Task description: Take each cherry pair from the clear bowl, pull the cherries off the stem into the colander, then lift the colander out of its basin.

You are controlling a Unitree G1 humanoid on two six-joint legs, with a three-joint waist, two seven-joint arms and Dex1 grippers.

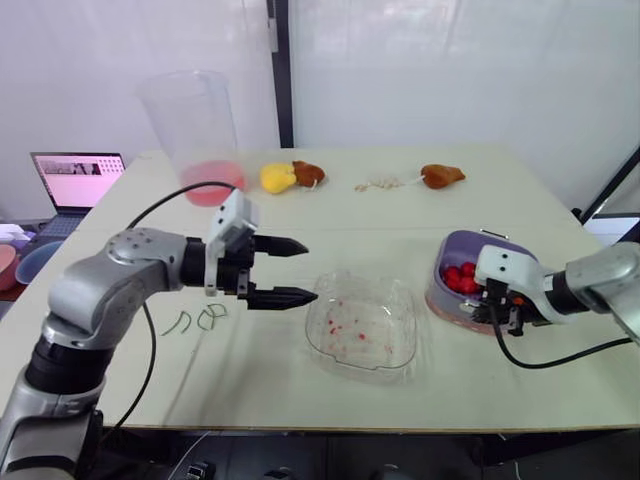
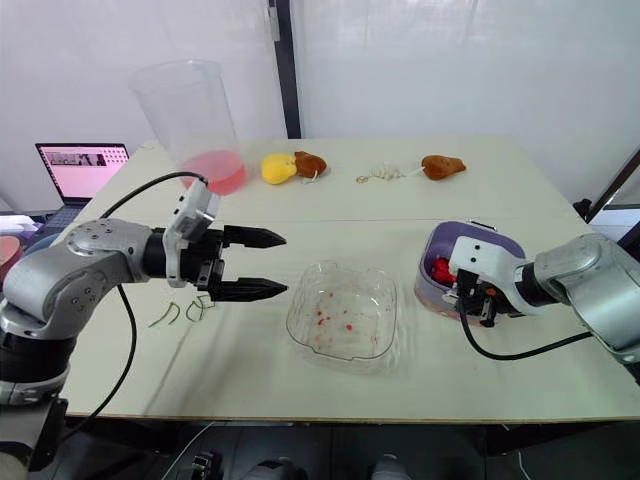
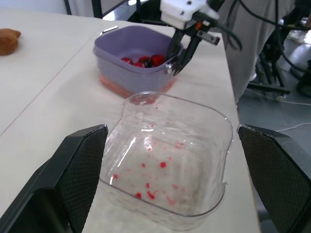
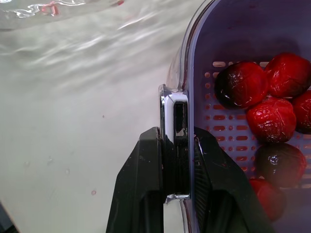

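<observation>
Holding the cherries (image 4: 272, 116), the colander (image 1: 452, 250) sits in its basin (image 1: 445, 308) near the surface's right edge. The right gripper (image 4: 176, 145) has its jaws clamped on the rim tab (image 4: 175, 109), apparently for lifting. The left gripper (image 1: 310, 270) hangs with jaws open beside the empty clear bowl (image 1: 330, 285).

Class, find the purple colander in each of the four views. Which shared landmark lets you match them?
Left eye view: colander right of the clear bowl.
Right eye view: colander right of the bowl.
Left wrist view: colander beyond the bowl.
Right wrist view: colander close up, right gripper jaws shut on its rim.
Shared landmark: red cherries inside it.
</observation>
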